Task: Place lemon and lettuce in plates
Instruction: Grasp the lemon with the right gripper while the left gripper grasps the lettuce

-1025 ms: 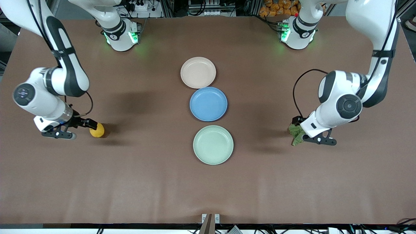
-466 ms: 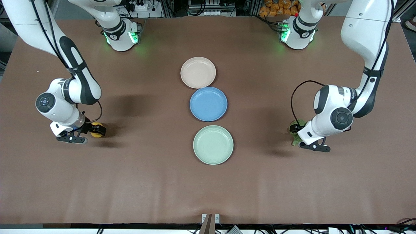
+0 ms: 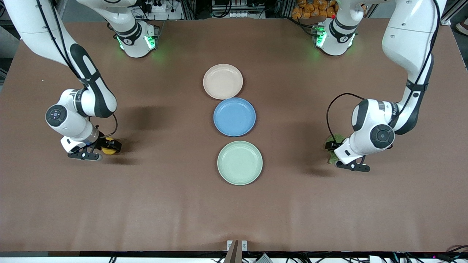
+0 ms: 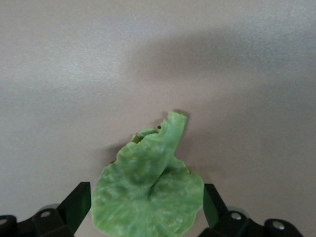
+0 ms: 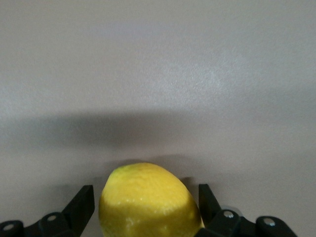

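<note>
The lemon [image 3: 107, 150] lies on the table toward the right arm's end. My right gripper [image 3: 110, 147] is low at the table, open, with a finger on each side of the lemon [image 5: 148, 200] and small gaps showing. The lettuce [image 3: 333, 139] lies toward the left arm's end, mostly hidden under my left hand. My left gripper [image 3: 332, 150] is open and straddles the leaf [image 4: 148, 190], its stem pointing away from the hand. The beige-pink plate [image 3: 223, 81] and the mint green plate [image 3: 240, 162] lie empty at the table's middle.
A blue plate [image 3: 234, 117] sits empty between the two other plates, touching the beige-pink one. The brown table [image 3: 168, 204] is bare around both grippers.
Both arms have come down and in. The right gripper came down so the lemon sits between its fingers. The left gripper lowered over the lettuce, hiding most of it.
</note>
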Available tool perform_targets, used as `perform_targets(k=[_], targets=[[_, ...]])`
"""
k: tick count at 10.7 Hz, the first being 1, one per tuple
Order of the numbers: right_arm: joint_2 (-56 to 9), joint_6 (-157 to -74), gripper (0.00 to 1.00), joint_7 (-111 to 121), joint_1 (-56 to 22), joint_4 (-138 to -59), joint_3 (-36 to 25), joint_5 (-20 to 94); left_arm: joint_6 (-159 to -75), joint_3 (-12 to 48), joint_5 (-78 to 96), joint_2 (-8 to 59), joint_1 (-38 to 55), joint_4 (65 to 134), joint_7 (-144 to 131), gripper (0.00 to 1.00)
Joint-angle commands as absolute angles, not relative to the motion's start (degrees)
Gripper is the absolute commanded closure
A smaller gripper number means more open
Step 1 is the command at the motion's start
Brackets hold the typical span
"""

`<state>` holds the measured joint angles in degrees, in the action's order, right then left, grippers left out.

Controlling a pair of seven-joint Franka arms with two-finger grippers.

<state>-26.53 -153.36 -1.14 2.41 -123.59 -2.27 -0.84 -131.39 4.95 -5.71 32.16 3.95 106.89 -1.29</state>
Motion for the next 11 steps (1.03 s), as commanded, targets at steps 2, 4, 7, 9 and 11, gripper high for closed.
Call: perform_targets(k=[2, 4, 7, 9, 11], targets=[[-25.0, -155.2, 0.76, 2.0, 2.5, -126.1, -2.3, -0.5, -133.7, 5.2, -7.0, 33.1, 3.3, 107.5, -1.6, 0.0], [-24.4, -154.4, 0.9, 1.5, 2.3, -125.1, -2.3, -0.5, -134.1, 5.2, -7.0, 33.5, 3.2, 107.5, -1.5, 0.0], [-18.0, -142.5, 0.92, 1.2, 1.4, -122.9, -2.3, -0.3, -137.5, 5.2, -7.0, 33.4, 3.1, 109.4, -1.5, 0.22], [-14.5, -136.8, 0.92, 0.4, -1.1, -122.1, -2.3, 0.2, -138.4, 5.2, -7.0, 33.4, 3.1, 110.0, -1.5, 0.86], [-10.9, -131.7, 0.92, -0.9, -3.9, -121.5, -2.1, 0.3, -139.1, 5.2, -7.0, 33.5, 3.2, 110.0, -1.5, 1.0]])
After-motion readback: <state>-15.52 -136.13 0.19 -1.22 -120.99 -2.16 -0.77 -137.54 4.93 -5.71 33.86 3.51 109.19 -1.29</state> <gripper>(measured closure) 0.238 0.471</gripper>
